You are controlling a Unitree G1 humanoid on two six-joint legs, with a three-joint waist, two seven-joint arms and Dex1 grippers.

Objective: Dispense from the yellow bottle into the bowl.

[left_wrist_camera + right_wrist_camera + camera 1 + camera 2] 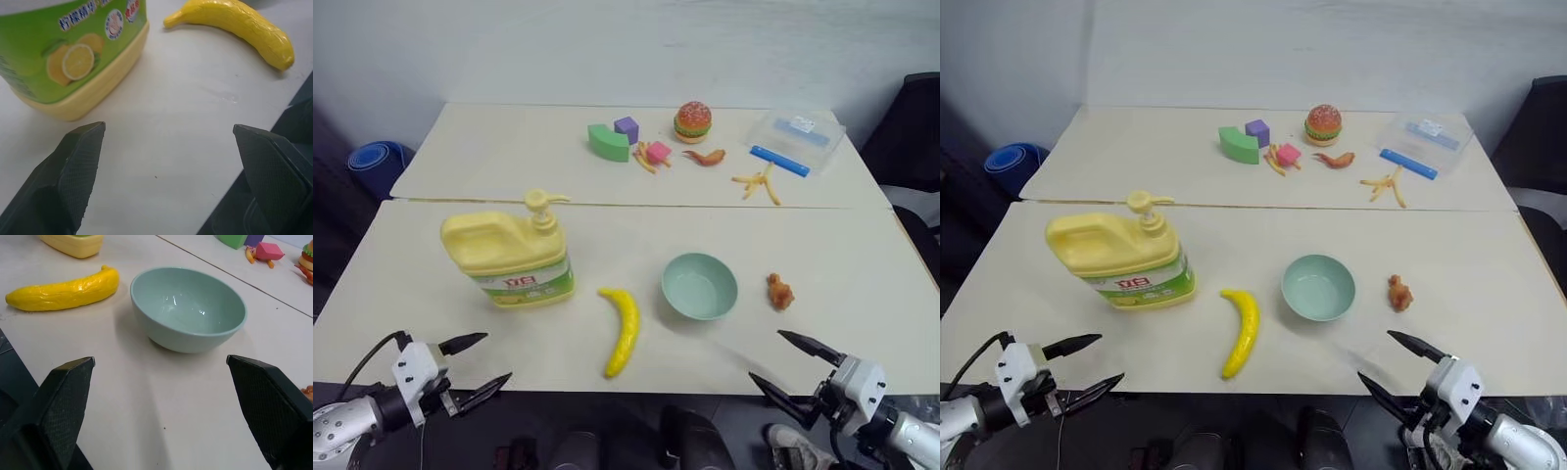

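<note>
Left wrist view: yellow bottle (73,54) just beyond spread left tool (168,161).

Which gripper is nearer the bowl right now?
Right. The right gripper hangs open at the table's near edge, just right of the bowl. The left gripper is open far across, below the yellow bottle.

We note the large pale-yellow plastic jug bottle (509,257) carries a glossy green printed label. The small mint-green round bowl (188,308) is smooth with a soft sheen. The yellow banana (63,288) looks wrinkled, plastic-skinned. The cream surface (862,274) is matt; black claw fingers (63,406) are finely textured.
</note>
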